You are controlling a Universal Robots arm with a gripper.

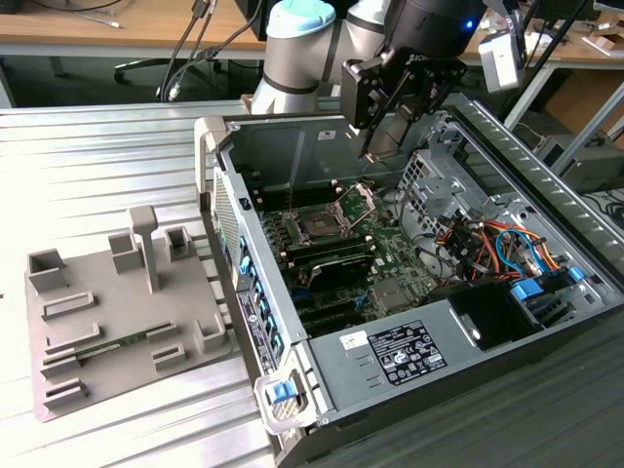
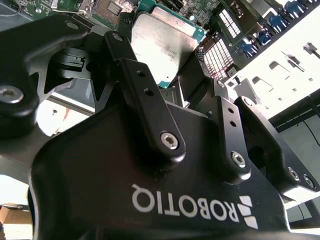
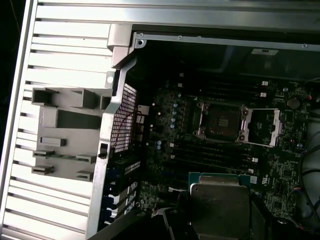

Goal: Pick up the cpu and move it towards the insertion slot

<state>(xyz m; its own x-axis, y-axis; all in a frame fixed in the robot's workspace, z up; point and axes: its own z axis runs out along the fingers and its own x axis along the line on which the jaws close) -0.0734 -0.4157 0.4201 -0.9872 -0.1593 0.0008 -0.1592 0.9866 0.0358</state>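
My gripper (image 1: 376, 146) hangs over the open computer case, above the back part of the motherboard. It is shut on the cpu (image 2: 162, 45), a flat silvery square with a green rim, clamped between the two black fingers (image 2: 145, 95). In the first wrist view the cpu (image 3: 220, 202) is held in the air, apart from the board beneath it. The insertion slot (image 3: 222, 122) is a dark square socket in a silver frame, with its hinged bracket (image 3: 263, 127) swung open beside it. In the exterior view the insertion slot (image 1: 320, 226) lies below the gripper, toward the exterior view's left.
A grey plastic fixture plate (image 1: 107, 312) lies on the ribbed metal table beside the case. Inside the case are long black memory slots (image 1: 331, 261), a metal drive cage (image 1: 429, 175), bundled cables (image 1: 487, 244) and a power supply (image 1: 400, 351). The case walls (image 1: 229, 224) ring the board.
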